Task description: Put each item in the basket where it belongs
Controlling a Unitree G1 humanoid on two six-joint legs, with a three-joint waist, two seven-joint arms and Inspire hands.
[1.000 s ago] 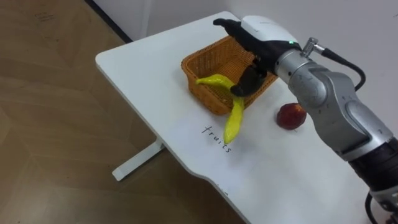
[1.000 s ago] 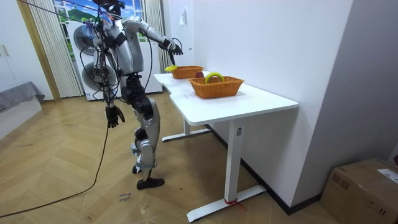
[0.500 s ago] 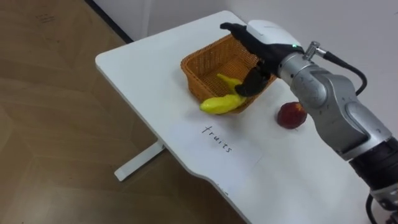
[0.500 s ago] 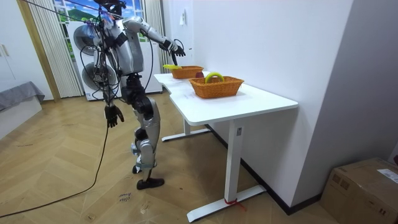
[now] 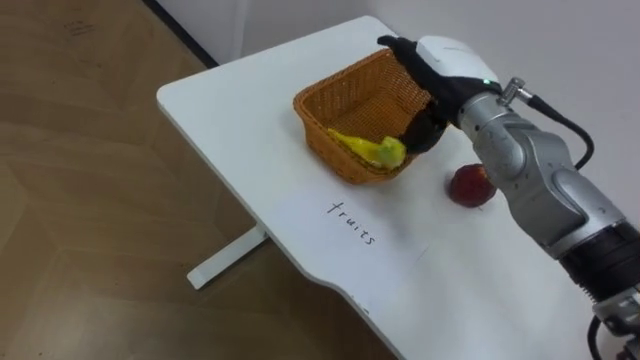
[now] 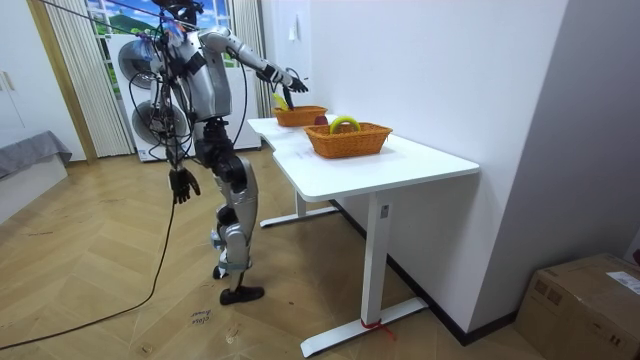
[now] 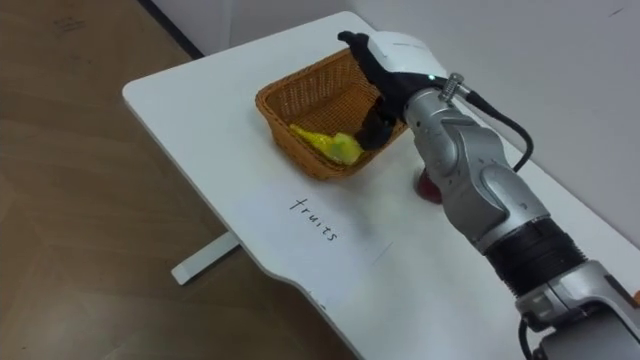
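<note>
The left robot hand (image 6: 181, 186) is seen in the room view hanging at the robot's side, fingers relaxed and holding nothing, well apart from the white bench (image 5: 230, 90). On the bench, below and left of the right robot hand (image 5: 445, 68), a flat sheet of paper (image 5: 395, 245) bearing a handwritten word is laid. Directly beneath that hand a woven wicker basket (image 5: 320, 135) is set, rectangular, with a ribbed, stiff-looking wall. A banana (image 5: 365, 147), yellow, curved and smooth-skinned, is lodged inside the basket against the near wall, its end just beside the hand's dark fingers. The right robot hand is held over the basket's far right corner with its fingers spread and loosened; nothing is gripped, though whether a fingertip touches the banana's end cannot be told. To the right of the hand and lower, just beside the basket's corner, a red apple (image 5: 468, 186), round and glossy, is left on the bare bench.

The step in hand is judged to be the dropping of the banana into the fruit basket, with the release apparently made. Next, the hand would need to be lifted clear of the rim and brought down over the apple. A wrapping grasp from above is called for, since so round and smooth a fruit could easily be rolled away by a glancing touch.
</note>
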